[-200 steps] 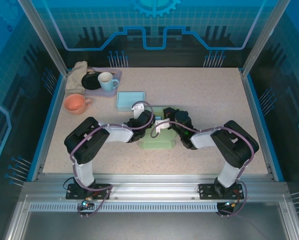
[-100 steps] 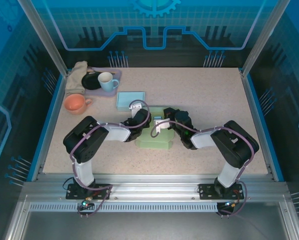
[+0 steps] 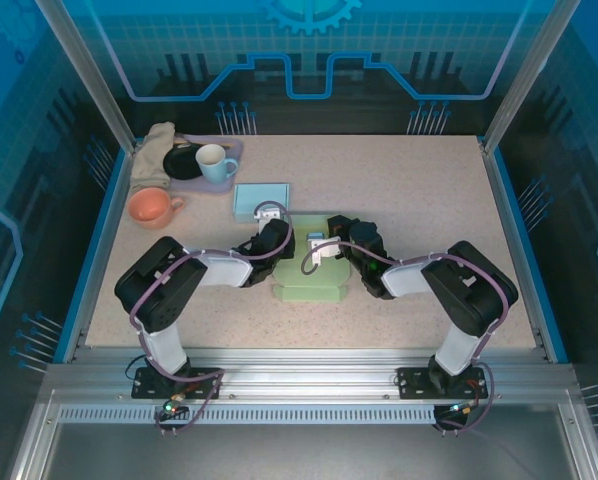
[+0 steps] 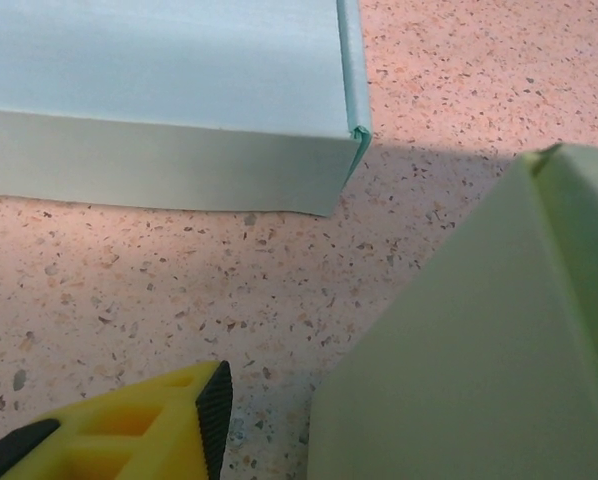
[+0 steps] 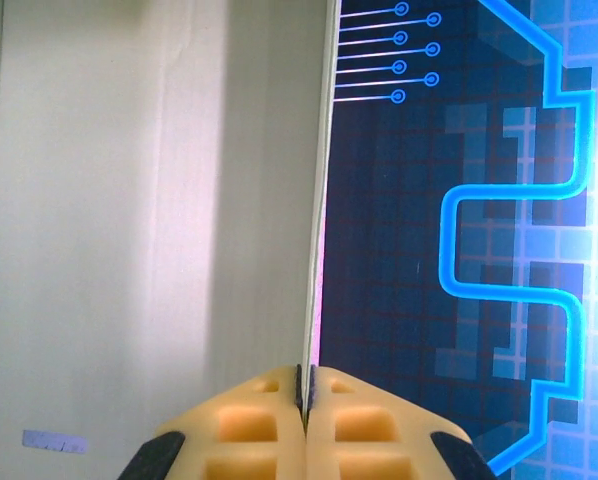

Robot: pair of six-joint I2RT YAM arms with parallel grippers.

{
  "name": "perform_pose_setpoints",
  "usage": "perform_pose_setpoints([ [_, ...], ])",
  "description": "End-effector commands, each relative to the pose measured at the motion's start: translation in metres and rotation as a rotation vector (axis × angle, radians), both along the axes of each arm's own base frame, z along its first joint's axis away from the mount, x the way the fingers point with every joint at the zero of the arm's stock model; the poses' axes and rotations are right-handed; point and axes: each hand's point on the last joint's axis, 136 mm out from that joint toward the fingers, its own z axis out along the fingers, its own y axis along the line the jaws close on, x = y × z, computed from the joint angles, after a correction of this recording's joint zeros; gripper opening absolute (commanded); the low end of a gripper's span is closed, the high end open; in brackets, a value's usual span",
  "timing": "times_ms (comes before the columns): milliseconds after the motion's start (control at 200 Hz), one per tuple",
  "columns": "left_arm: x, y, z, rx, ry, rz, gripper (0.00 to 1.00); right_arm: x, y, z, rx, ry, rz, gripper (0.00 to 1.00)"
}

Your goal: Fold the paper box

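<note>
Two boxes on table: one green box at centre between the two arms, one blue box just behind it, apart. Right gripper pinched shut on a thin upright flap of the green box (seen edge-on in wrist view). Left gripper beside the green box's left rear corner, jaws partly apart, nothing clamped. Far left: two cups, one orange cup and one blue cup; one black plate; one cloth.
</note>
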Motion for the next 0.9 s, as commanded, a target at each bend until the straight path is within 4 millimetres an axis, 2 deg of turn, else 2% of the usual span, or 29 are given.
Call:
perform_pose_setpoints([
  [0, 0.012, 0.009, 0.01, 0.008, -0.05, 0.038, 0.38, 0.004, -0.015, -0.01, -0.013, 0.042, -0.058, 0.0],
  [150, 0.019, 0.016, 0.012, 0.045, -0.048, 0.095, 0.12, 0.005, -0.014, -0.01, -0.017, 0.04, -0.059, 0.0],
  [240, 0.016, 0.036, 0.007, 0.093, -0.027, 0.213, 0.06, 0.006, -0.015, -0.01, -0.014, 0.038, -0.065, 0.0],
  [370, 0.01, 0.062, 0.003, 0.155, -0.012, 0.343, 0.05, 0.006, -0.015, -0.007, -0.007, 0.033, -0.067, 0.0],
  [480, 0.009, 0.066, 0.001, 0.152, 0.005, 0.353, 0.09, 0.005, -0.015, -0.007, -0.003, 0.039, -0.067, 0.0],
  [660, 0.013, 0.037, 0.007, 0.074, -0.014, 0.177, 0.27, 0.007, -0.014, -0.01, -0.004, 0.042, -0.068, 0.0],
  [895, 0.007, 0.013, 0.014, 0.005, -0.041, 0.024, 0.54, 0.009, -0.013, -0.012, -0.01, 0.042, -0.078, 0.0],
])
